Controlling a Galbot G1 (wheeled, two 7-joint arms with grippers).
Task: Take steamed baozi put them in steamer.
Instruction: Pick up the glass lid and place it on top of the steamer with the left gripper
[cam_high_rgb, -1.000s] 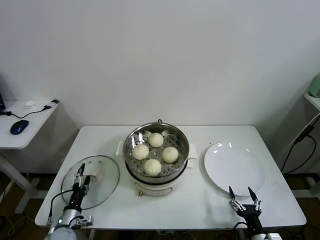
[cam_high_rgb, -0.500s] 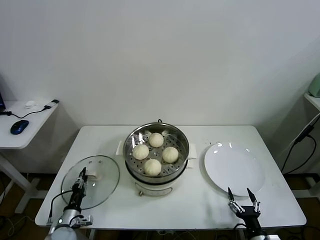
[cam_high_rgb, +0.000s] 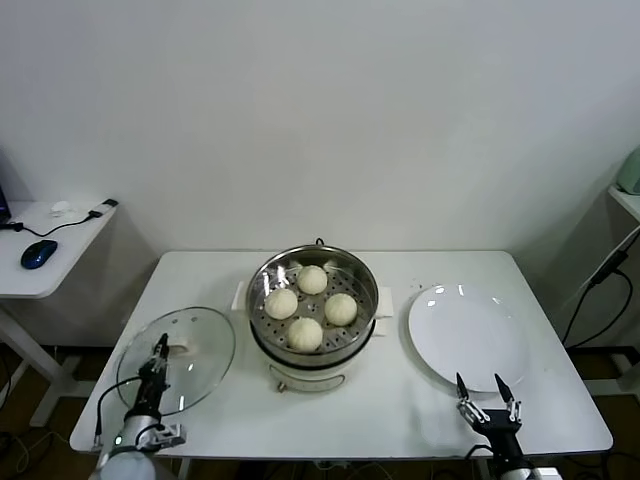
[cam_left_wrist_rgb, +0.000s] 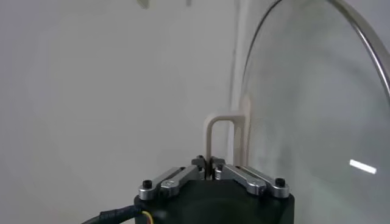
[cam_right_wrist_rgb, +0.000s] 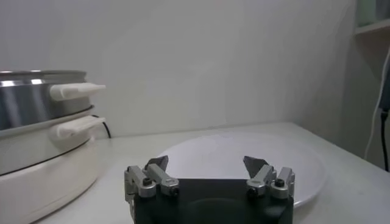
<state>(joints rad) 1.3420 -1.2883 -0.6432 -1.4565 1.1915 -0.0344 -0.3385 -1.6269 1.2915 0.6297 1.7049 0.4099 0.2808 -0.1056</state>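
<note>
Several cream-white steamed baozi (cam_high_rgb: 305, 332) lie on the perforated tray of the shiny steamer (cam_high_rgb: 368, 300) at the table's middle. My left gripper (cam_high_rgb: 157, 352) is at the front left, shut on the white handle (cam_left_wrist_rgb: 216, 131) of the round glass lid (cam_high_rgb: 195, 355), which lies left of the steamer. In the left wrist view the fingertips of the left gripper (cam_left_wrist_rgb: 209, 162) pinch the handle's thin post, with the glass lid (cam_left_wrist_rgb: 304, 109) beyond. My right gripper (cam_high_rgb: 487, 390) waits open near the front right edge, just in front of the plate; nothing is between the right gripper's (cam_right_wrist_rgb: 207, 163) fingers.
A flat white plate (cam_high_rgb: 468, 335) lies right of the steamer. In the right wrist view the steamer (cam_right_wrist_rgb: 36, 91) with its white side handles stands beside the plate (cam_right_wrist_rgb: 219, 149). A side desk with a blue mouse (cam_high_rgb: 38, 254) stands off the left.
My left gripper has shut on the lid's handle, and the lid has shifted slightly left and up. The right arm has stayed put.
</note>
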